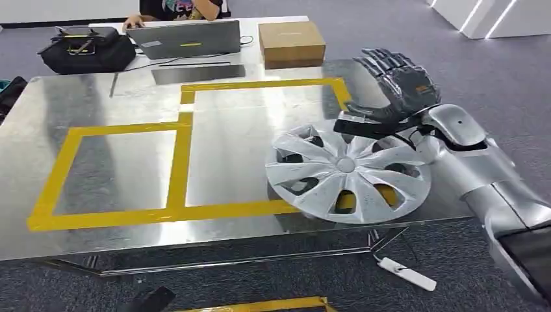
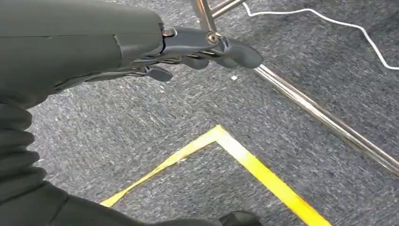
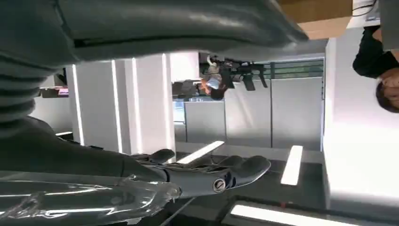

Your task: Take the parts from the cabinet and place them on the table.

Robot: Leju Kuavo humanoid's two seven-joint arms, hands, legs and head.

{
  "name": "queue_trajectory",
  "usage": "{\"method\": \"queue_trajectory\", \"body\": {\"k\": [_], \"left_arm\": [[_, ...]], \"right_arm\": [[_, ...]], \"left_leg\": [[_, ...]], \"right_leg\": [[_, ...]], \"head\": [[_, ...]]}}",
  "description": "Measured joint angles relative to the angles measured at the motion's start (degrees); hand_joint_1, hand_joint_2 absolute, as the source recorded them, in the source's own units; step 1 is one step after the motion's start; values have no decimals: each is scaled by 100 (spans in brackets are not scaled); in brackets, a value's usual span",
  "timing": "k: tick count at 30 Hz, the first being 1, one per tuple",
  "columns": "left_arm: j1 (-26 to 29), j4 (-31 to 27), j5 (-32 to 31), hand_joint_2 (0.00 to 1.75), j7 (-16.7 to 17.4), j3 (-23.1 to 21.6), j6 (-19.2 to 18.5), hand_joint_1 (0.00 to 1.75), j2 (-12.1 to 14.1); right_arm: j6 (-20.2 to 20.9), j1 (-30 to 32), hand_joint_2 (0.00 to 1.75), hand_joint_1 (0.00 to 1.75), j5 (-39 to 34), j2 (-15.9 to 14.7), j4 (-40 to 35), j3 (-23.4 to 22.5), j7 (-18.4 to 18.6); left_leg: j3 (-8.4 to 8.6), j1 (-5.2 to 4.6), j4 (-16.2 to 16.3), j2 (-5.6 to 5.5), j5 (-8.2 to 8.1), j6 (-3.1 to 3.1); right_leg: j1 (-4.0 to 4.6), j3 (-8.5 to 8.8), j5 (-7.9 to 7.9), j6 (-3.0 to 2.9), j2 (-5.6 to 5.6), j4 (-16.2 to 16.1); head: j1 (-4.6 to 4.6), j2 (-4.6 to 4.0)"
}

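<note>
Laptop (image 1: 185,38), box (image 1: 291,41), bag (image 1: 81,49) at table (image 1: 130,104) far edge. Hubcap (image 1: 347,170) lies flat; right hand (image 1: 393,84) spread wide behind it, holding nothing.

My right hand (image 1: 393,88) spreads open just behind the silver hubcap (image 1: 347,171), which lies near the table's (image 1: 130,97) front right corner.

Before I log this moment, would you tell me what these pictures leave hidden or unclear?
- Whether the right hand touches the hubcap: head view, the wrist covers the hubcap's far rim.
- The tape outline beneath the hubcap: the hubcap covers it.
- The person behind the laptop: cut off by the top edge.
- The left hand in the left wrist view: its nearest finger hides part of the others.
- The cabinet: outside the frames.
</note>
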Motion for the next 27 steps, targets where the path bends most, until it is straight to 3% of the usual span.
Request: {"method": "queue_trajectory", "body": {"k": [13, 21, 27], "left_arm": [[20, 0, 2, 0, -33, 24, -2, 0, 18], [33, 0, 61, 0, -96, 90, -147, 0, 42], [35, 0, 330, 0, -100, 269, -330, 0, 33]], "right_arm": [[-126, 29, 0, 0, 18, -72, 15, -74, 63], [-592, 108, 0, 0, 107, -74, 17, -225, 221], [-523, 446, 0, 0, -253, -114, -881, -494, 111]], "left_leg": [[0, 0, 0, 1, 0, 0], [0, 0, 0, 1, 0, 0], [0, 0, 0, 1, -1, 0]], "right_leg": [[0, 0, 0, 0, 2, 0], [0, 1, 0, 0, 1, 0], [0, 0, 0, 0, 1, -1]], "head": [[0, 0], [0, 0], [-2, 0]]}}
